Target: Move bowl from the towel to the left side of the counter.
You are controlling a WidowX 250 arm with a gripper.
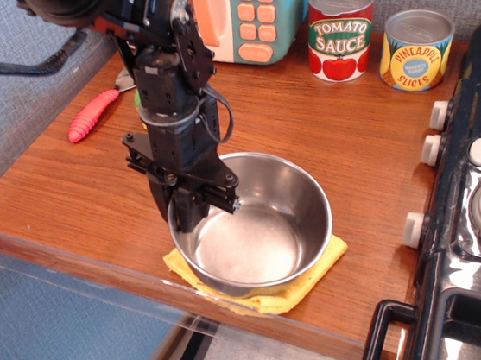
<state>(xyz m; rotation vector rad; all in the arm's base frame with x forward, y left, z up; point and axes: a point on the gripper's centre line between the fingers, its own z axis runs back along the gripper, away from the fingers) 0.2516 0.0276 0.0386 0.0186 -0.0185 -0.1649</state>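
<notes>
One gripper [181,214], black, low over the left rim of the bowl [255,230], one finger inside against the wall, the other outside it; looks clamped on that rim. Bowl shiny steel, wide and round, sitting on the towel [324,261], apparently tipped a little with the right rim higher. Towel yellow, flat, showing only as corners and a fringe around the bowl's base, near the front edge of the counter [76,190]. Counter reddish-brown wood grain, bare on its left part beside the arm. Behind, at the back wall: tomato sauce can [341,31] and pineapple can [416,50], side by side, well apart from the bowl. Toy microwave [243,14], teal with orange buttons, at the back behind the arm. Pink-handled utensil [92,115] lying at the far left of the counter, metal end hidden by the arm. Black stove [473,197] along the right edge, white knobs facing the counter.
</notes>
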